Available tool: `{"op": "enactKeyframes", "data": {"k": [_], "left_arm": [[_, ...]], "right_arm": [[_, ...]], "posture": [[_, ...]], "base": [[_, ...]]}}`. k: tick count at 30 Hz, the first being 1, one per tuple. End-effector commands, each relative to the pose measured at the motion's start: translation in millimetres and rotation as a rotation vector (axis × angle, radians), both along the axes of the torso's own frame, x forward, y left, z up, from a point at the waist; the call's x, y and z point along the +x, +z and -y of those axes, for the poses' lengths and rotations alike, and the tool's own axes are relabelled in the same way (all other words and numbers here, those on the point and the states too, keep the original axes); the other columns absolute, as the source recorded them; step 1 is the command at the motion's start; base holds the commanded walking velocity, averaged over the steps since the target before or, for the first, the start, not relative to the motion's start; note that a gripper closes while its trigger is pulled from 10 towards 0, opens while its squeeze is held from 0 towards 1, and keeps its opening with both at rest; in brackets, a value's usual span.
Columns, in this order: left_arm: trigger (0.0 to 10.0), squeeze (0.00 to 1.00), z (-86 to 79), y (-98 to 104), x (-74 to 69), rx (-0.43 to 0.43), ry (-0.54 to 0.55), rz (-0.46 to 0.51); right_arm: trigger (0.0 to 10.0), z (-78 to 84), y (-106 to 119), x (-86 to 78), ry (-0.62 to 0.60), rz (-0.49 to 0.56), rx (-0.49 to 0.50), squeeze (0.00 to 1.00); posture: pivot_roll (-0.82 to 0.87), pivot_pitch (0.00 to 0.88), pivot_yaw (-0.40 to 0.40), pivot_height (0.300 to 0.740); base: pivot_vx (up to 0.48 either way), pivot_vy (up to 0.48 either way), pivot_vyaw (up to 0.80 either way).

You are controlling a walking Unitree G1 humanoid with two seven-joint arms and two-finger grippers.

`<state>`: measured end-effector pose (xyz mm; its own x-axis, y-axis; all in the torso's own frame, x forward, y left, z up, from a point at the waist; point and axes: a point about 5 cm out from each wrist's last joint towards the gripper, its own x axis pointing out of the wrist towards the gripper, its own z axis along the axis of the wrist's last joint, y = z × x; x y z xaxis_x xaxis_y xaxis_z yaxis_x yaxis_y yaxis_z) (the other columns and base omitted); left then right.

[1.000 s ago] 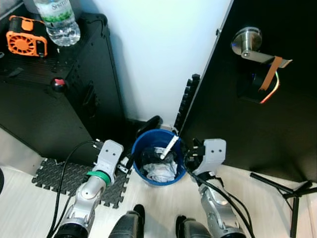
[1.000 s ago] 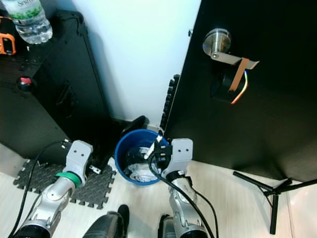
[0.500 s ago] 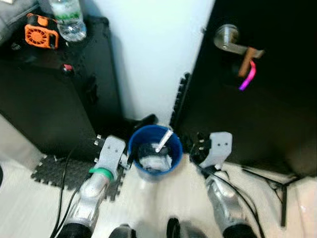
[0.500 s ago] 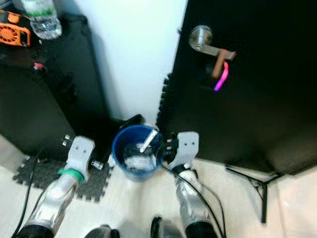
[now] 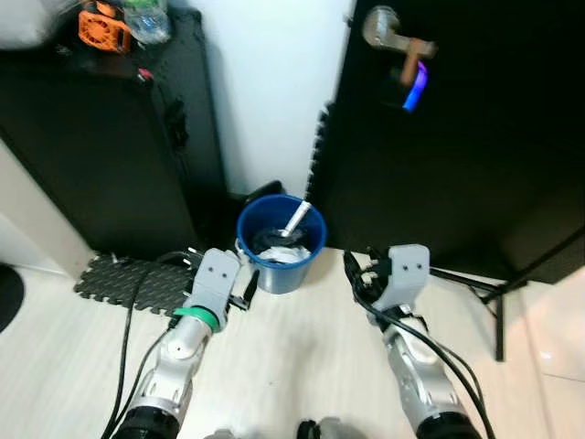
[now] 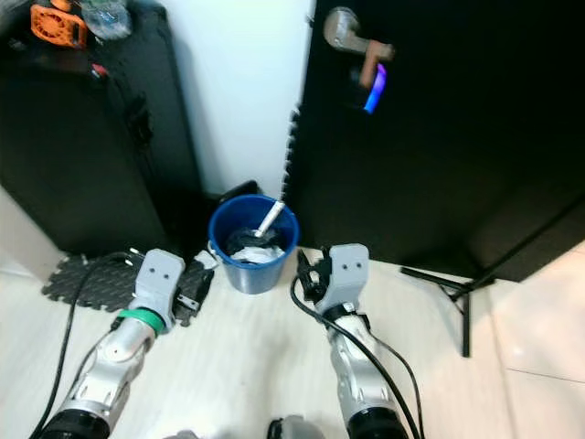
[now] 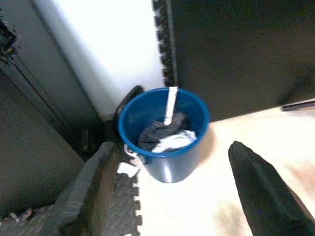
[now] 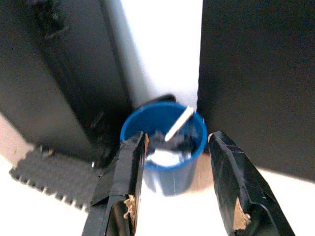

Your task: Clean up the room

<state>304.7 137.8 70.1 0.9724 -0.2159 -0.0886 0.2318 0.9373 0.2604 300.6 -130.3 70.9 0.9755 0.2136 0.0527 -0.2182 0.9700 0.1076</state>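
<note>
A blue bin [image 5: 281, 242] stands on the pale floor against the white wall. Inside it lie dark and white crumpled rubbish [image 7: 165, 137] and a white stick [image 7: 170, 104] leaning on its rim. My left gripper [image 7: 172, 191] is open with nothing between its fingers, low and just short of the blue bin [image 7: 165, 132]. My right gripper [image 8: 174, 189] is open and empty too, set back on the bin's right side. The blue bin [image 8: 162, 142] sits framed between the right fingers [image 8: 123, 187].
A black cabinet [image 5: 101, 155] stands at the left with an orange device [image 5: 99, 26] and a bottle [image 5: 146, 18] on top. A black door [image 5: 457, 128] with a metal handle [image 5: 388, 32] is at the right. A foam mat [image 5: 123, 279] and a cable lie lower left. A tripod leg [image 5: 498, 311] is right.
The camera has drawn back and tilted, so the bin looks farther and higher in the picture. Both grippers now sit back from the bin instead of flanking it.
</note>
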Motion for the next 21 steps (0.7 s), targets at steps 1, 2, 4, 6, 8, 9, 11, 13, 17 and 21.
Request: {"op": "enactKeyframes", "data": {"k": [1, 2, 4, 6, 8, 9, 11, 13, 17, 21], "left_arm": [[10.0, 0.0, -8.5, -13, -6.2, 0.01, 0.031, -0.056], [10.0, 0.0, -7.5, -13, -6.1, 0.005, 0.025, -0.063], [10.0, 0.0, -6.2, -14, -6.0, -0.001, 0.018, -0.07], [10.0, 0.0, -3.8, -13, -6.2, -0.002, 0.01, -0.07], [10.0, 0.0, -1.3, -13, -6.3, -0.004, 0.002, -0.07], [10.0, 0.0, 0.6, -12, -6.3, -0.003, -0.005, -0.07], [10.0, 0.0, 2.5, -12, -6.0, -0.003, -0.01, -0.071], [10.0, 0.0, 3.6, -12, -5.6, -0.004, -0.012, -0.071], [10.0, 0.0, 7.4, -11, -4.5, -0.002, -0.023, -0.071], [10.0, 0.0, 10.0, -11, -3.9, -0.004, -0.032, -0.068]], "right_arm": [[10.0, -6.7, -7, -3.0, 0.031, -0.029, -0.009, 0.0], [10.0, -5.6, -9, -3.7, 0.031, -0.035, -0.026, 0.0], [10.0, -4.3, -11, -4.5, 0.03, -0.039, -0.045, 0.0], [10.0, -3.6, -13, -5.4, 0.032, -0.045, -0.057, 0.0], [10.0, -3.2, -14, -6.1, 0.035, -0.05, -0.057, 0.0], [10.0, -3.0, -16, -6.6, 0.037, -0.055, -0.059, 0.0], [10.0, -2.4, -17, -6.7, 0.036, -0.059, -0.062, 0.0], [10.0, -1.9, -17, -6.7, 0.035, -0.061, -0.062, 0.0], [10.0, -0.3, -19, -6.9, 0.031, -0.064, -0.064, 0.0], [10.0, 0.4, -20, -7.4, 0.028, -0.066, -0.067, 0.0]], "posture": [[0.01, 0.085, 0.012, 0.74], [0.01, 0.085, 0.011, 0.74], [0.01, 0.084, 0.011, 0.74], [0.01, 0.084, 0.012, 0.74], [0.01, 0.083, 0.013, 0.74], [0.01, 0.082, 0.014, 0.74], [0.01, 0.081, 0.016, 0.74], [0.01, 0.081, 0.016, 0.74], [0.01, 0.08, 0.019, 0.74], [0.01, 0.08, 0.021, 0.74]], "base": [[0.0, 0.0, 0.0], [0.0, 0.0, 0.0], [0.0, 0.0, 0.32], [0.0, 0.0, 0.71], [0.0, 0.0, 0.76], [0.0, 0.0, 0.76], [0.0, 0.0, 0.76], [0.0, 0.0, 0.76], [0.0, 0.0, 0.76], [0.0, 0.0, 0.76]]}}
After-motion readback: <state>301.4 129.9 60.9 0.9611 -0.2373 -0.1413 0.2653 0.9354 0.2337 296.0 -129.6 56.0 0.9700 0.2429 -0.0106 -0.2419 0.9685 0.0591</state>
